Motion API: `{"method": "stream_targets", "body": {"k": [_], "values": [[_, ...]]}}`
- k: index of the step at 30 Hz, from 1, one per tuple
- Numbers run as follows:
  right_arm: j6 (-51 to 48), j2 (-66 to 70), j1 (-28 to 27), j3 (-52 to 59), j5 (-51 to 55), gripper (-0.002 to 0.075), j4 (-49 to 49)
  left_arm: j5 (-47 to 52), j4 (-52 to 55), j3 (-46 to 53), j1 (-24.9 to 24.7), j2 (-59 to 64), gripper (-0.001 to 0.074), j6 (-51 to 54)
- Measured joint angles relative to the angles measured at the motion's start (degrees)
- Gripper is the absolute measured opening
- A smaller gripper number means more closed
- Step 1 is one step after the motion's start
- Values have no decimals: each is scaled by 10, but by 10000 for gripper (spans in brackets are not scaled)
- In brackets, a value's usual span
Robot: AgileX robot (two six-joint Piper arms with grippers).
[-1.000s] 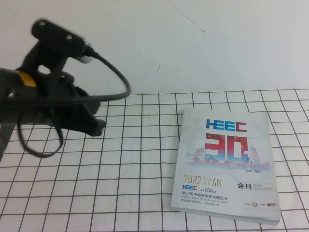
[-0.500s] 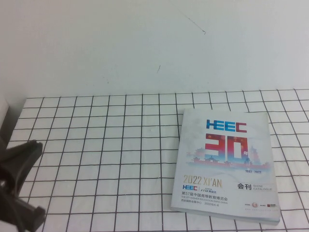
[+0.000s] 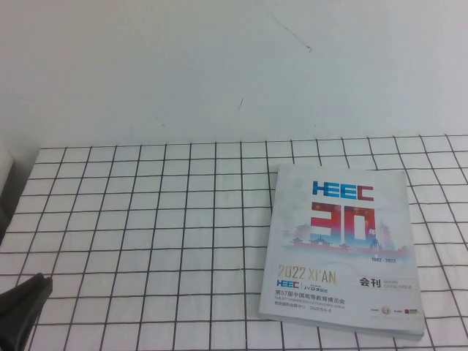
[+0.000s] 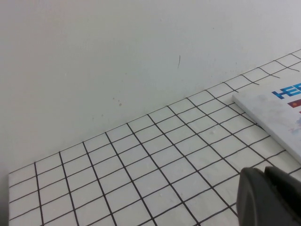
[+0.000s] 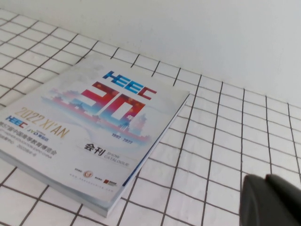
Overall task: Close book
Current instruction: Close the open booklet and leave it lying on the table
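The book (image 3: 342,248) lies closed and flat on the right side of the checked table cover, front cover up, printed "HEEC 30" and "2022 XI'AN". It also shows in the left wrist view as a white corner (image 4: 277,113) and nearly whole in the right wrist view (image 5: 89,122). My left gripper (image 3: 18,311) is a dark shape at the near left corner, far from the book; its fingers (image 4: 249,197) are pressed together with nothing between them. The high view does not show the right gripper (image 5: 264,178). It is shut and empty, off the book's right edge.
A white cloth with a black grid (image 3: 146,219) covers the table. A plain white wall (image 3: 219,66) rises behind its far edge. A dark strip (image 3: 4,190) shows at the table's left edge.
The left arm has dropped from above the table's left side toward the near left corner and is almost out of the high view. The book has not moved.
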Motion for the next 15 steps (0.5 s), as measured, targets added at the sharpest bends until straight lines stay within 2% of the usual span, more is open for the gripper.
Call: {"method": "stream_targets", "body": {"k": [15], "values": [[0, 0, 0, 3, 8, -3, 0, 27, 0, 1, 0, 0, -3, 3]]}}
